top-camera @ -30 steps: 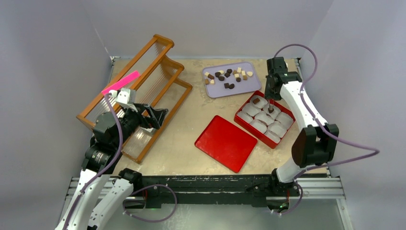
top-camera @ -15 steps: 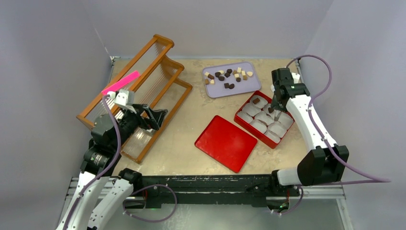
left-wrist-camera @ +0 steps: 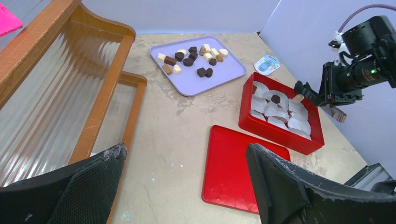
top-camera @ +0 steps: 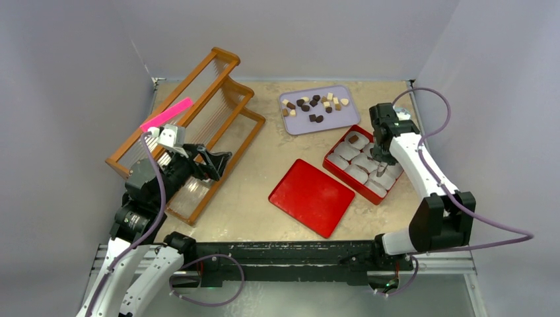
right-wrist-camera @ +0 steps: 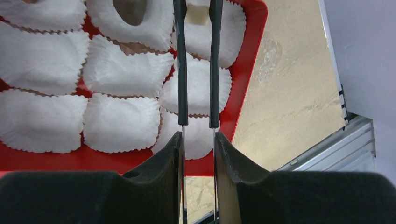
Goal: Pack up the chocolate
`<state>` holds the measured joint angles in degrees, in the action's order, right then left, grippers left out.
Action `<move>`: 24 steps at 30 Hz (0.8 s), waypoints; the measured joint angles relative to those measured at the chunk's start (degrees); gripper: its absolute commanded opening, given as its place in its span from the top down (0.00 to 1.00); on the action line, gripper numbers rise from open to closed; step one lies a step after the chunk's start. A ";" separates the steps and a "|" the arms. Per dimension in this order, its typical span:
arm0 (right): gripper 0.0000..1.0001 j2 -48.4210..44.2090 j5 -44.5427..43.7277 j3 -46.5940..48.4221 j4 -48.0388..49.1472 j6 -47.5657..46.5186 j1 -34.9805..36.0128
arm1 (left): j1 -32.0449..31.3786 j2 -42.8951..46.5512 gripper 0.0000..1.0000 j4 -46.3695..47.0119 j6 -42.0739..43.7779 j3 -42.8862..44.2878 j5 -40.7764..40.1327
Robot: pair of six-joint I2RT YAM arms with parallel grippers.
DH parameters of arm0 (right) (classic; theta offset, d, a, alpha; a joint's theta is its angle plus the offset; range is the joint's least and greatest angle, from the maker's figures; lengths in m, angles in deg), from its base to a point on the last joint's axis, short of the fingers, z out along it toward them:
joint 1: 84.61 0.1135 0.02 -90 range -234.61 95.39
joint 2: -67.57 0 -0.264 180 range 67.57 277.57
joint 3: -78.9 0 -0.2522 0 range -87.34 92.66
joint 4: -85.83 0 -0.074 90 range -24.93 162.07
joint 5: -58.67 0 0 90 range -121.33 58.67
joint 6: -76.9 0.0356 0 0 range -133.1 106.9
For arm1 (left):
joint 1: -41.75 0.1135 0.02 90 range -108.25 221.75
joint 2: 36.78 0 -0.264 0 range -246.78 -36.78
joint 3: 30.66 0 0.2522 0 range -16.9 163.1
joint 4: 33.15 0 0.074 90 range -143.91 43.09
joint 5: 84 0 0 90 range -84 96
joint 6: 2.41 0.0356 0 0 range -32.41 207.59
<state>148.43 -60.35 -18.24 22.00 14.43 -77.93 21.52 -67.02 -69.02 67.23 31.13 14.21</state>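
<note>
Cream chocolate (right-wrist-camera: 196, 14) in right gripper (right-wrist-camera: 197, 4) (over box (right-wrist-camera: 70, 158))

Beige table (top-camera: 254, 191), wood rack (top-camera: 205, 105) L, lilac tray (top-camera: 343, 119), red box (left-wrist-camera: 275, 136), red lid (top-camera: 312, 197)

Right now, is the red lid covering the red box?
No, the red lid lies flat on the table beside the red box, whose paper cups are uncovered.

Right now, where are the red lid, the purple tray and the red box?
red lid (top-camera: 312, 197), top view, centre of its flat face
purple tray (top-camera: 340, 119), top view, bare patch of floor
red box (left-wrist-camera: 280, 138), left wrist view, near outer wall
</note>
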 measured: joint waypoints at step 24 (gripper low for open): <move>0.65 -2.49 -0.33 -4.63 0.09 2.08 -0.70 | -0.22 0.00 0.02 -0.04 0.00 0.00 -0.61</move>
<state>145.94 -60.67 -22.87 22.09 16.50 -78.63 21.30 -67.02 -69.06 67.23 31.13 13.60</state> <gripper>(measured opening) 0.352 0.980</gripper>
